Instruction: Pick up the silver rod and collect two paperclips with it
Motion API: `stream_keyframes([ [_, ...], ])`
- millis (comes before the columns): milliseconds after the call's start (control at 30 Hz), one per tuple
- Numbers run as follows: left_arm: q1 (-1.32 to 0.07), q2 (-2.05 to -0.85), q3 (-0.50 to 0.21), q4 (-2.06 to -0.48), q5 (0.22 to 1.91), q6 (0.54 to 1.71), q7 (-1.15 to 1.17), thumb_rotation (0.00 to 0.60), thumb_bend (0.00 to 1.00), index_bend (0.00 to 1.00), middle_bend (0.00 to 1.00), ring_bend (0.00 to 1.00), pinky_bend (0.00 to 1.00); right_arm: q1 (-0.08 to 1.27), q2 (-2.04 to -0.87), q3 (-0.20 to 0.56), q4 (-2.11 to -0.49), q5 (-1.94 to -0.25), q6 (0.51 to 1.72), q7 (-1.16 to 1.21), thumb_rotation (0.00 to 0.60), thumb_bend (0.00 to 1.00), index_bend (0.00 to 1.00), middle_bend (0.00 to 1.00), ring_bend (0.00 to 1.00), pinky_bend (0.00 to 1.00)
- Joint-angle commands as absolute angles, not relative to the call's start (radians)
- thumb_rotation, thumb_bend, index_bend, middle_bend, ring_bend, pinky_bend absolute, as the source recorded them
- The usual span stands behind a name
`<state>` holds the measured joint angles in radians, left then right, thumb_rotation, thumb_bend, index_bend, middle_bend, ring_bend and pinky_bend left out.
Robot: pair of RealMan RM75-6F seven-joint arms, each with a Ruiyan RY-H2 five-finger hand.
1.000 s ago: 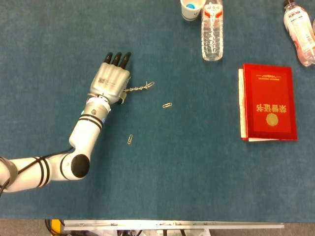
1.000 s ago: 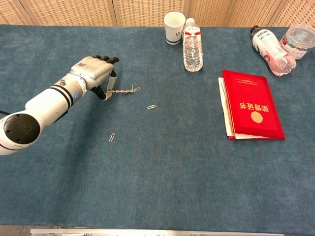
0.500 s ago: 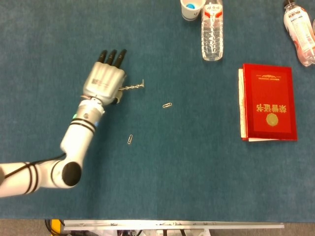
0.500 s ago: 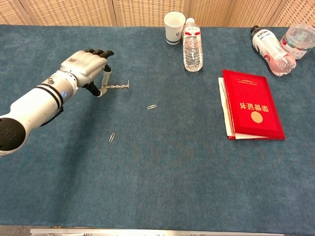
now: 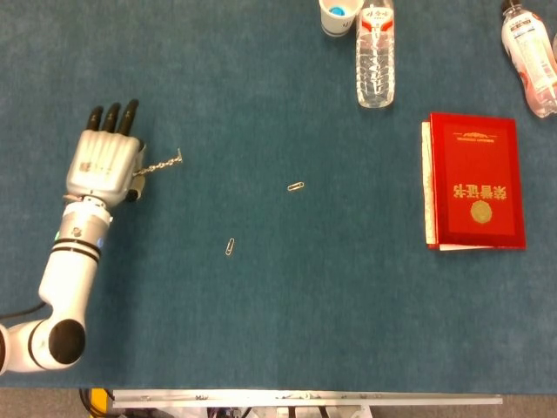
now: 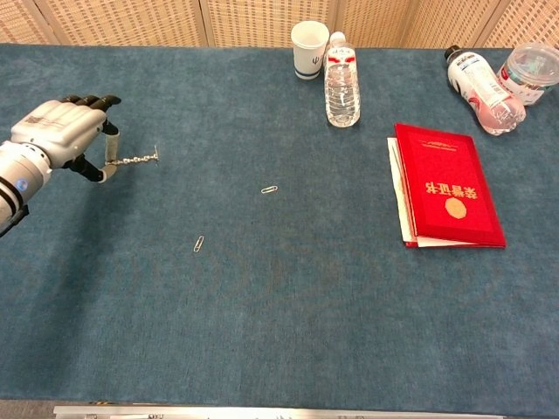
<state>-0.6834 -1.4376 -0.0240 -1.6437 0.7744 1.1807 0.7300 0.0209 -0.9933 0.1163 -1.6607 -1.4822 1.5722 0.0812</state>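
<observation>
My left hand (image 5: 105, 162) (image 6: 61, 131) hovers at the far left of the blue table and pinches the silver rod (image 5: 160, 165) (image 6: 133, 160). The rod sticks out to the right of the hand, with small clips strung along it and one at its tip (image 5: 178, 157). One loose paperclip (image 5: 296, 186) (image 6: 269, 189) lies near the table's middle. A second paperclip (image 5: 230, 247) (image 6: 199, 243) lies nearer the front, left of the first. Both clips are well to the right of the rod's tip. My right hand shows in neither view.
A red booklet (image 5: 476, 181) (image 6: 446, 184) lies at the right. A clear water bottle (image 5: 375, 54) (image 6: 341, 79) lies on its side and a paper cup (image 5: 339, 15) (image 6: 309, 37) stands at the back centre. Another bottle (image 5: 530, 56) (image 6: 475, 78) and a plastic container (image 6: 529, 73) sit at the back right.
My left hand has swung well to the left with the rod, away from both loose paperclips. The paperclips on the table have not moved.
</observation>
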Motion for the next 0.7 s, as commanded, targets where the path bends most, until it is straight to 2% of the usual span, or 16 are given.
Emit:
stream_keyframes([
  [33, -0.668, -1.437, -0.015, -1.632, 0.777, 1.171, 0.71, 0.6, 0.36, 0.64, 0.0, 0.0, 0.07, 0.022, -0.995, 0.116, -1.661, -1.481, 1.57, 0.079, 0.6, 0.5, 0.17, 0.17, 0.13, 0.27],
  [267, -0.631, -1.444, 0.002, -1.6, 0.774, 1.144, 0.67, 0.6, 0.36, 0.63, 0.0, 0.0, 0.07, 0.021, -0.993, 0.118, -1.661, -1.478, 1.572, 0.08, 0.6, 0.5, 0.17, 0.17, 0.13, 0.27],
  [533, -0.595, -1.434, 0.008, -1.605, 0.797, 1.149, 0.637, 0.6, 0.36, 0.37, 0.0, 0.0, 0.07, 0.022, -0.994, 0.117, -1.661, -1.479, 1.569, 0.078, 0.6, 0.5, 0.17, 0.17, 0.13, 0.27],
  [700, -0.571, -1.411, 0.007, -1.63, 0.832, 1.18, 0.62, 0.6, 0.36, 0.32, 0.0, 0.0, 0.07, 0.024, -0.997, 0.116, -1.661, -1.478, 1.565, 0.07, 0.6, 0.5, 0.17, 0.17, 0.13, 0.27],
])
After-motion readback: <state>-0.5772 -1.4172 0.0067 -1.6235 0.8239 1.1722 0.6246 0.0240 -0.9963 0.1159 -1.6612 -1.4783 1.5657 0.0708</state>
